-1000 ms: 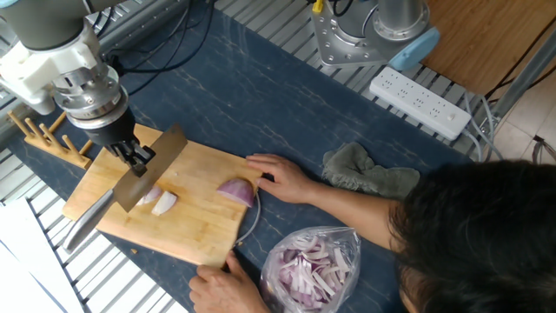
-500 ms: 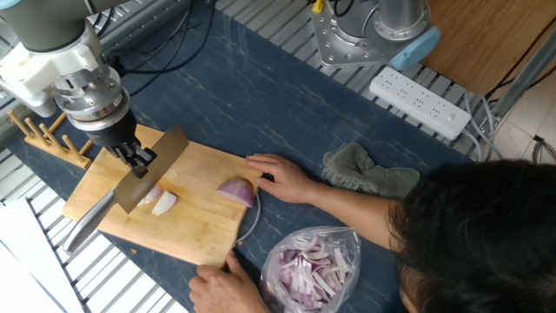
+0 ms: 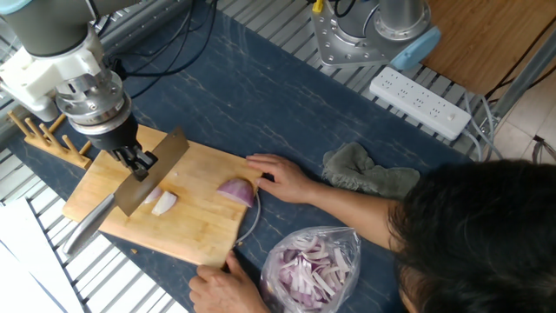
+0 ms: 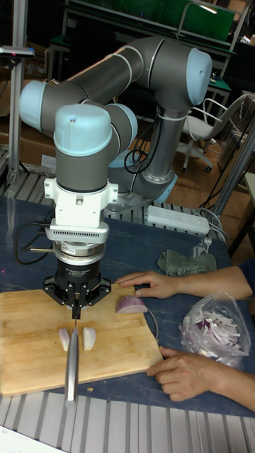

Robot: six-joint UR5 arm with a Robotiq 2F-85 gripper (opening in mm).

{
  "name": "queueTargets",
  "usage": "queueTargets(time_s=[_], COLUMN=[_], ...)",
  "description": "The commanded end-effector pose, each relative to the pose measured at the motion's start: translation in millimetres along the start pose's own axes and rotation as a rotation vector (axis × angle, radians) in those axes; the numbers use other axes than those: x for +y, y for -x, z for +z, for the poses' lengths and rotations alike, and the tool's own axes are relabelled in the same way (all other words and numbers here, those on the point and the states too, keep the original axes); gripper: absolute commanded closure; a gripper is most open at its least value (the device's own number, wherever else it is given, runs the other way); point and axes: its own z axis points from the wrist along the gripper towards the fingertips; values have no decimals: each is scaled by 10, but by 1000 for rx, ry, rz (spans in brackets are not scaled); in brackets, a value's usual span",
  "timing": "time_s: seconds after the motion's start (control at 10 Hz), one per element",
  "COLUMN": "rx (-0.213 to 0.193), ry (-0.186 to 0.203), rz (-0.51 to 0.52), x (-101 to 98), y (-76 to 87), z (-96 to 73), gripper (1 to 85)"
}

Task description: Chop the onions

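My gripper (image 3: 137,161) (image 4: 76,304) hangs over the left part of the bamboo cutting board (image 3: 195,235) (image 4: 28,354), shut on a knife (image 3: 156,169) (image 4: 71,361). The knife's blade edge is down in the small pale onion wedge (image 3: 162,202). In the tall fixed view the wedge shows as two slices (image 4: 65,338) (image 4: 89,337), one on each side of the blade. The larger purple onion half (image 3: 236,191) (image 4: 132,305) lies dome up at the board's right end, apart from the knife.
A person's hands (image 3: 278,178) (image 3: 221,287) rest at the board's right edge and front corner. A clear bag of onion strips (image 3: 313,265) lies to the right. Behind it are a grey cloth (image 3: 369,172) and a power strip (image 3: 421,103). A wooden rack (image 3: 43,139) stands left.
My gripper and the knife have shifted slightly. The onion pieces and the hands have stayed put.
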Motion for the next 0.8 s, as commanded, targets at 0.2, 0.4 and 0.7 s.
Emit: queueTargets(time_s=[0.2,0.4,0.7], rx=[-12,-14,-17], ry=[6,4,4], rz=[6,6,6], x=[19,9,4], y=[38,37,38], z=[27,32,31], gripper=[847,847,847])
